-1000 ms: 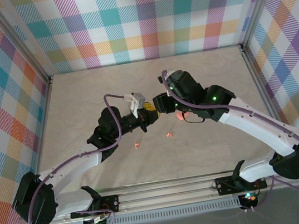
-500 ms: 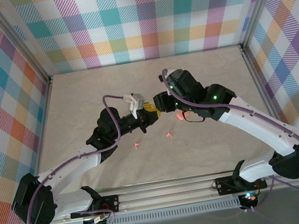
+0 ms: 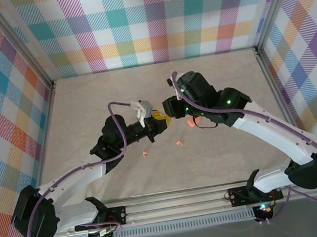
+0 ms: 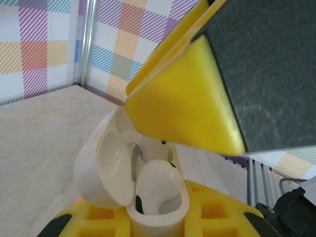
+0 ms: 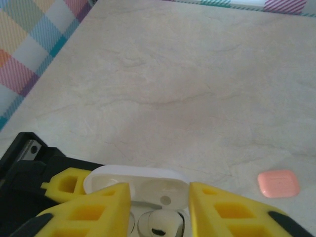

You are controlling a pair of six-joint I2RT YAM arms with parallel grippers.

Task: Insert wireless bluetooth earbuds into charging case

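Gripping the white case (image 4: pixel 103 173), lid up, the left gripper (image 3: pixel 159 119) is clamped on its base, with white earbuds (image 4: pixel 158 180) seated inside. The right gripper (image 5: pixel 159 191) straddles it, jaws apart. Two pink earbuds (image 3: pixel 145 153) lie on the table (image 3: pixel 85 105).

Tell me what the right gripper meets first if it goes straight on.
The open white case held in the left gripper: it sits between the fingers of the right gripper, an earbud inside. Depth is unclear, but nothing looks nearer.
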